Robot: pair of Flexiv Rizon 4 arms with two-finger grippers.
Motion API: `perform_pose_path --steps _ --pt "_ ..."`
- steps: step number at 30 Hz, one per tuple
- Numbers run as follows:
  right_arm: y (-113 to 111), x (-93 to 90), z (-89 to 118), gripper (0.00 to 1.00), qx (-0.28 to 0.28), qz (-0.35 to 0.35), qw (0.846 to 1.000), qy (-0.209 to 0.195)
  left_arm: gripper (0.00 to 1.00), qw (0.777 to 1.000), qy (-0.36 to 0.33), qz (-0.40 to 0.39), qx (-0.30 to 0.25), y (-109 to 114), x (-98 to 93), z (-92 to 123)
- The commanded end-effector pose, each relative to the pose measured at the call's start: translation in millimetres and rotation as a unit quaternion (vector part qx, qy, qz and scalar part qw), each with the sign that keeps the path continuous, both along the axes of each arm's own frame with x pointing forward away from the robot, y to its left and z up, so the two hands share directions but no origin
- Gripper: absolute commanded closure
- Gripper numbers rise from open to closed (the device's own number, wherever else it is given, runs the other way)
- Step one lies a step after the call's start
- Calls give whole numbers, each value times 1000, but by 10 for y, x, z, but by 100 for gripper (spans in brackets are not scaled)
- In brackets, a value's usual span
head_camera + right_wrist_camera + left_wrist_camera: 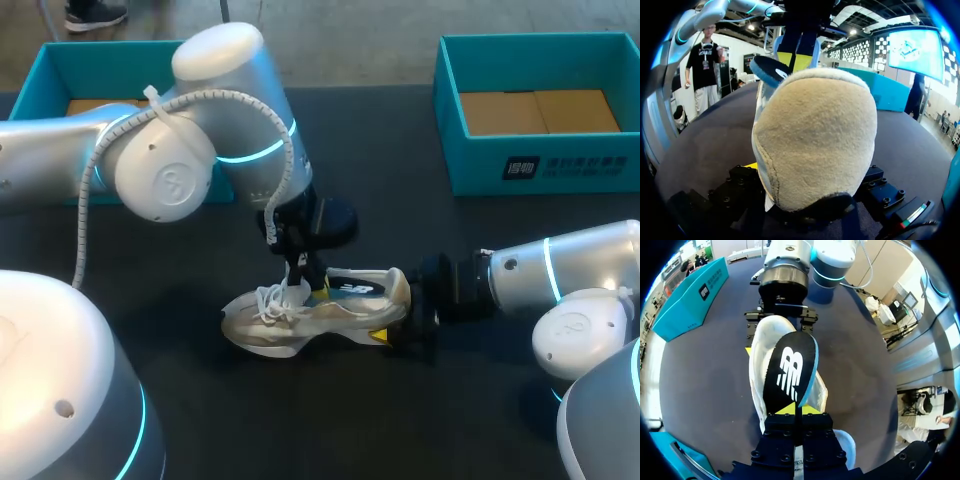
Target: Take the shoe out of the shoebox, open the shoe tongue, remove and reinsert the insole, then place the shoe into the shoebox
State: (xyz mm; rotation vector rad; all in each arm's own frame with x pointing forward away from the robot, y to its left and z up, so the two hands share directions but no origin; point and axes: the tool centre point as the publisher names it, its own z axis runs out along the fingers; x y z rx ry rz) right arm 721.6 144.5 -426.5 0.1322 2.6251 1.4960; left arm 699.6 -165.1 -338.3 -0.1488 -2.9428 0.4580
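**A:** From the head view, how far along are we?

**B:** The shoe [300, 325] is out and sits on the dark table [180, 390], toe toward my left. It is well apart from the left shoebox [110, 65] and the right shoebox [480, 165], both teal card with bare brown floors, so the first step is done. The insole [350, 285] pokes out of the shoe's mouth beside the left gripper [303, 272]. I judge we're in the insole step, though I can't tell whether it's coming out or going back in. Boxing the shoe is left to do. The laces [275, 300] are loose white loops, and the right gripper [402, 315] is at the heel.

**A:** And the left wrist view?

**B:** The left gripper [795, 412] is closed on the insole's [790, 370] near end, with a yellow tip on either side. The insole is a thin, flat, long oval, black with a pale blue edge and a white mark. It stands up out of the cream shoe [760, 355]. Beyond it, the right gripper [780, 322] straddles the heel.

**A:** The right wrist view?

**B:** The heel [815, 140] fills it. It is rounded and beige, napped like suede, with a stitched seam and paler mesh alongside. It sits between the right gripper's fingers, which appear to press it from both sides, so that gripper is clamped on the shoe. Ahead show the insole's dark rounded end and the left gripper's yellow tips.
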Motion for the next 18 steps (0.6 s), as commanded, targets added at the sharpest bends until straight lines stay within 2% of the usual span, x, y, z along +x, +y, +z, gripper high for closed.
perform_pose_path --steps 1,18 --pt "48 -1 -62 100 -3 -1 1000 0 100 1000 -4 11 -11 52 -14 80" --pt "48 -1 -62 100 -3 -1 1000 0 100 997 -18 43 -65 -218 -17 299"
